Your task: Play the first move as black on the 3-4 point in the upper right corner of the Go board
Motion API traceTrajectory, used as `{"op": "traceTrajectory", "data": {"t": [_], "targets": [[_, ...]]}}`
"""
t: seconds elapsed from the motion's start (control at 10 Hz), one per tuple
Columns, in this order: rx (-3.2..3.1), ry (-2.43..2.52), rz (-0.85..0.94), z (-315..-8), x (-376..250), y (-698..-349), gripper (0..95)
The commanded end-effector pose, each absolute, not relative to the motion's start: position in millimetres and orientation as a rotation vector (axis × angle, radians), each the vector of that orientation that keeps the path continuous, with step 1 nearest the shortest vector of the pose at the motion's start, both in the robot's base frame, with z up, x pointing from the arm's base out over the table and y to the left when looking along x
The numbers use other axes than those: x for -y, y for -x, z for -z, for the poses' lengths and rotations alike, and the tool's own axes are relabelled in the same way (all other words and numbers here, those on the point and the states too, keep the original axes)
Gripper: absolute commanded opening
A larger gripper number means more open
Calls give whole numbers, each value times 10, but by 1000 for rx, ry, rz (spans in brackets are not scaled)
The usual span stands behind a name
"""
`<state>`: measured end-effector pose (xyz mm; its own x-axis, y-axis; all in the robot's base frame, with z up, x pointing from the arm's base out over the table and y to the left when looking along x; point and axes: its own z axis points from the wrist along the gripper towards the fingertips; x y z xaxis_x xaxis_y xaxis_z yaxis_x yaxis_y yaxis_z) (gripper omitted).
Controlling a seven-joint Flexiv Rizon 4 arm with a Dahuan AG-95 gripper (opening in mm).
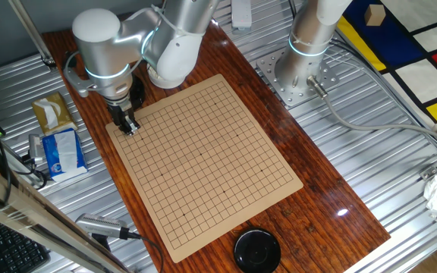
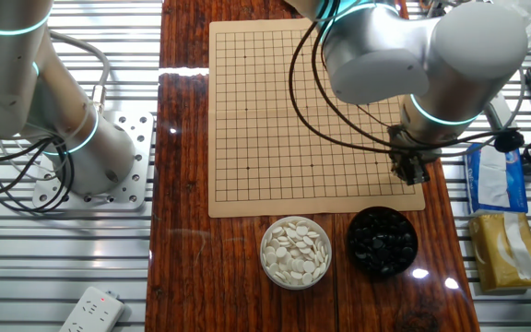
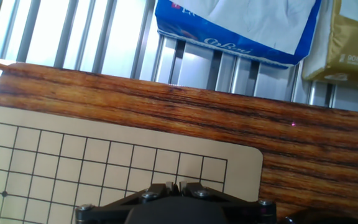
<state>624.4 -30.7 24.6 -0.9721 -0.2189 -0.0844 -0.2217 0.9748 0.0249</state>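
The Go board (image 1: 203, 159) lies bare on the wooden table, with no stone on its grid. My gripper (image 1: 130, 127) hangs low over the board's corner nearest the bowls, also seen in the other fixed view as the gripper (image 2: 413, 173). In the hand view the fingertips (image 3: 168, 186) are nearly together, and a dark sliver, the black stone (image 3: 176, 187), is pinched between them. The board corner (image 3: 241, 163) lies just ahead of the fingers. The 3-4 point of this corner sits close under the hand and I cannot pick it out.
A bowl of black stones (image 2: 383, 242) and a bowl of white stones (image 2: 295, 251) stand beside the board's short edge. A black lid (image 1: 257, 250) rests at the opposite end. Tissue packs (image 3: 241, 28) lie past the table edge. A second arm's base (image 1: 302, 72) stands alongside.
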Motion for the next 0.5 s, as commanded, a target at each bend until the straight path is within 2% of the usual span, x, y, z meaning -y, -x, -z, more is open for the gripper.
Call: {"op": "traceTrajectory", "data": {"t": [0.1,0.5], "targets": [[-3043,335,-52,-232,299,-6243,0],[-3051,311,-44,-203,217,-6223,0]]}}
